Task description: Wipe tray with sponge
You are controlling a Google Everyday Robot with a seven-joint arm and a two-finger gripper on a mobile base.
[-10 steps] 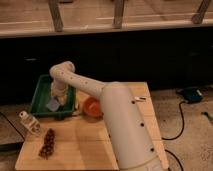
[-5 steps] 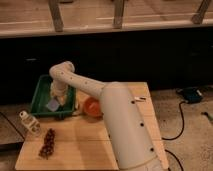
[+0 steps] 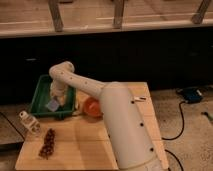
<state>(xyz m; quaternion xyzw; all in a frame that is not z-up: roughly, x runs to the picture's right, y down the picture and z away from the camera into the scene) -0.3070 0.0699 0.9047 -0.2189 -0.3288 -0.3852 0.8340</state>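
End effector [image 3: 56, 100] down inside tray [image 3: 40, 95], pointing at floor; grip state: cannot tell. Arm [image 3: 80, 87] reaching left across table [image 3: 90, 145], elbow bent over tray. Sponge [image 3: 52, 105], pale squarish block, directly under end effector on tray floor. Tray green plastic, rectangular, sloped walls. Round orange bowl [image 3: 92, 106] just right of tray.

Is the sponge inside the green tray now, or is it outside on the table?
Inside. The sponge lies within the tray walls, near the middle of the front wall, with the gripper directly above it.
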